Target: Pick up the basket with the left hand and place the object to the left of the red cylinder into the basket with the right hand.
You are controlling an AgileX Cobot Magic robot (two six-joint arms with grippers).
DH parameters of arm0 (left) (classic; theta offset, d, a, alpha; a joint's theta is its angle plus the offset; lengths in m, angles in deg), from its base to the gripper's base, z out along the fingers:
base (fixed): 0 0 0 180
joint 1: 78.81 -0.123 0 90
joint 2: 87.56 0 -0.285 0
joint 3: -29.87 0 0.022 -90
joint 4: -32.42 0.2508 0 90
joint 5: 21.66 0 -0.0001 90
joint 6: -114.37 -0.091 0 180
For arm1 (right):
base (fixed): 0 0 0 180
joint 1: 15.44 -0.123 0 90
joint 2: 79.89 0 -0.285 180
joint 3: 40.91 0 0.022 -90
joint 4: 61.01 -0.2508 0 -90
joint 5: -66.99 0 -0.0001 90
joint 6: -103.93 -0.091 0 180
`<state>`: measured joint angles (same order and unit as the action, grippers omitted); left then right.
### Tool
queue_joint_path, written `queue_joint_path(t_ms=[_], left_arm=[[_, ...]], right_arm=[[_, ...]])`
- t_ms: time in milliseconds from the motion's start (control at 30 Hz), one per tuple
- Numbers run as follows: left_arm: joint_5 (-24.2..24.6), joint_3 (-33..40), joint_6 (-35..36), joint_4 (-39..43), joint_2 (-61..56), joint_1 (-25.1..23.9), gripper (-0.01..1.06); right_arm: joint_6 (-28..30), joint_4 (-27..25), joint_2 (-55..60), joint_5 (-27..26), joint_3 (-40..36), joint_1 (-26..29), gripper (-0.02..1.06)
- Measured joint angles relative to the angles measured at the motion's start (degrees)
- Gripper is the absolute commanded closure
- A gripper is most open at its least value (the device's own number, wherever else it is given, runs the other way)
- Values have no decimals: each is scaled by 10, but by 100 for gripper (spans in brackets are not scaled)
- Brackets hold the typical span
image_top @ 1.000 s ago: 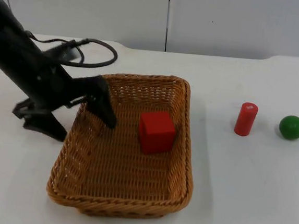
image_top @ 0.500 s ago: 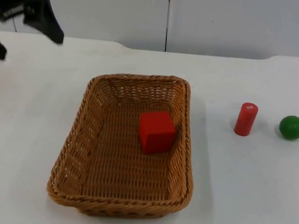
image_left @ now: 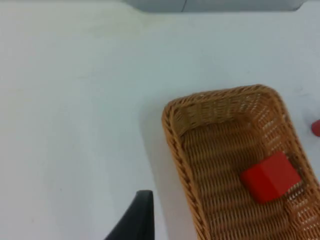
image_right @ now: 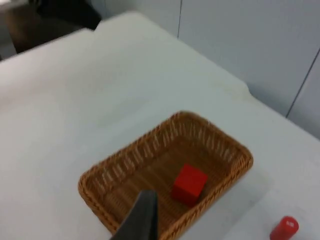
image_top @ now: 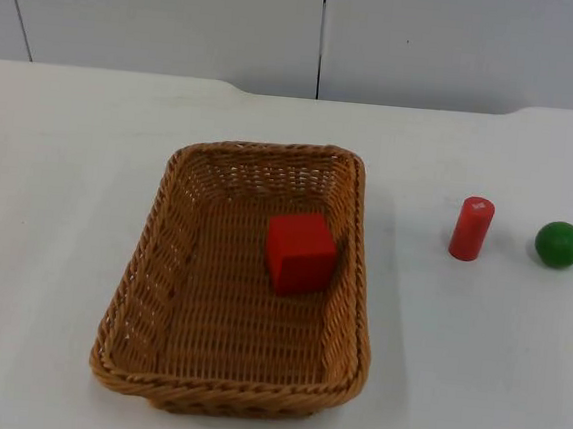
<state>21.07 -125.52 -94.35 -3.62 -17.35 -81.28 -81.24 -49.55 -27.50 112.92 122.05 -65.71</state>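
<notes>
A brown wicker basket [image_top: 159, 294] rests on the white table in the middle of the top view. A red cube [image_top: 300, 253] lies inside it, near its right wall. To the right of the basket a red cylinder [image_top: 471, 229] stands upright. My left gripper [image_left: 136, 219] hangs high over the bare table to the left of the basket [image_left: 175, 130], apart from it, and the cube [image_left: 270, 176] is in its view. My right gripper [image_right: 144, 215] is raised well above the table and looks down on the basket [image_right: 100, 182], the cube [image_right: 189, 184] and the cylinder [image_right: 284, 229].
A green ball [image_top: 559, 243] lies to the right of the red cylinder. The grey partition wall [image_top: 323, 32] closes the table's far edge. White table top [image_top: 59, 175] stretches to the left of the basket.
My left arm has pulled away from the basket's left rim, gone up to the upper left and left the top view. The basket and cube have stayed put.
</notes>
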Motion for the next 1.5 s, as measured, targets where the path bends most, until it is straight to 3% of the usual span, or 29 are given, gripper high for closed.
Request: queue_joint_path(t_ms=[333,500,667,800,967,1133,1500], left_arm=[[2,81,-4,3,-226,0,0],[29,112,8,32,-341,0,0],[70,137,73,95,-453,0,0],[111,140,138,158,-529,0,0],[140,141,164,212,-592,0,0],[171,156,190,241,-623,0,0],[188,195,199,272,-623,0,0]], right_arm=[[-2,0,-154,-23,-106,0,15],[-14,0,-242,-16,-175,0,15],[-29,-1,-332,28,-233,0,15],[-8,-44,-401,73,-267,0,15],[25,-97,-442,110,-288,0,15],[31,-101,-444,155,-302,-1,15],[39,-96,-444,161,-305,-3,15]])
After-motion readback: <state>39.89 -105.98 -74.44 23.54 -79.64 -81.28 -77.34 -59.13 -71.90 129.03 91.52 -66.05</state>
